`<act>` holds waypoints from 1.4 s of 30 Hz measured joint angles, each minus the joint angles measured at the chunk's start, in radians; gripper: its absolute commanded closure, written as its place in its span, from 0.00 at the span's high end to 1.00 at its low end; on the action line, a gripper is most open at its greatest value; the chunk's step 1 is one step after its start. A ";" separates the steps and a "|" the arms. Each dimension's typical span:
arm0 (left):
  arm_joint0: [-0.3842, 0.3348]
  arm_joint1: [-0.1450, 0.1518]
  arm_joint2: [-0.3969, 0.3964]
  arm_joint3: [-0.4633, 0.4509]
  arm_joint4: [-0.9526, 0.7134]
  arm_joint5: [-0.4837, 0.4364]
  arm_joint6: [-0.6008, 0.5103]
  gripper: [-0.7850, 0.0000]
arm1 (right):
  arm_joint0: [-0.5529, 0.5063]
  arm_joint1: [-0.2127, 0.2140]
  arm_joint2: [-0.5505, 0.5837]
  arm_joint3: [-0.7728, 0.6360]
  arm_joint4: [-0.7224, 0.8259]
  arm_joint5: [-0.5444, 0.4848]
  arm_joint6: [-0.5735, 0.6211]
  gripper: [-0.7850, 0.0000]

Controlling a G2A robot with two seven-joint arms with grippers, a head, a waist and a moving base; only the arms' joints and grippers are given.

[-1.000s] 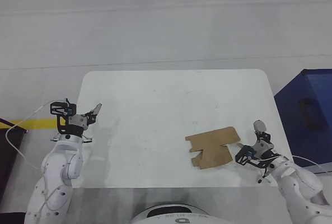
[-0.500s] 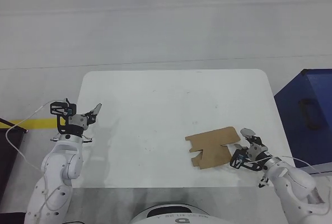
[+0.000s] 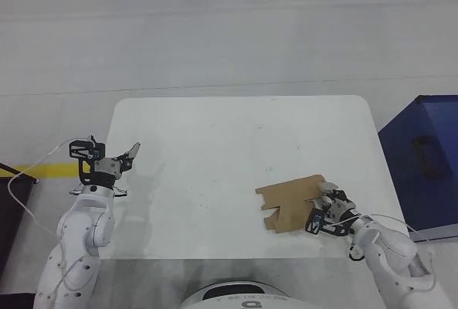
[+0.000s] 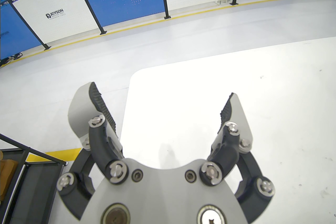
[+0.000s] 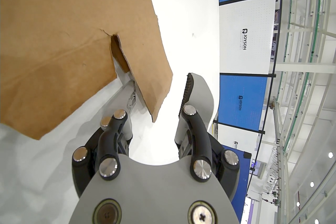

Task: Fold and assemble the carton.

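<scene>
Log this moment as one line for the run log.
right hand: open around flap corner of flat brown cardboard carton | left hand: open, empty, over left edge of white table | carton: not yet assembled

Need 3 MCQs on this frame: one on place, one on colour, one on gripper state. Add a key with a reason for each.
1. Where on the white table does the flat brown cardboard carton lie?
A. Near the robot-side edge, on the right arm's side
B. Dead centre
C. At the far edge, on the left arm's side

2. What colour is the big bin on the floor beside the table?
A. Red
B. Blue
C. Green

3. How is the right gripper?
A. Shut on nothing
B. Open, with a carton flap corner between its fingers
C. Open, far from the carton

Key: 1 A, the top view shows the carton by the right arm, close to the near edge. 2 B, the bin is dark blue. 3 B, the right wrist view shows the fingers apart on either side of the flap corner.
</scene>
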 measured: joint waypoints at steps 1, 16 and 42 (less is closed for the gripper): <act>0.000 0.000 0.000 0.000 0.000 0.000 0.000 1.00 | 0.004 0.000 -0.010 -0.002 -0.008 0.003 0.005 0.46; 0.000 0.000 0.000 0.000 0.000 0.000 0.000 1.00 | 0.075 -0.028 -0.183 -0.030 -0.161 0.540 0.059 0.00; 0.000 0.000 0.000 0.000 0.000 0.000 0.000 1.00 | 0.216 -0.088 -0.303 -0.044 -0.260 1.286 0.179 0.00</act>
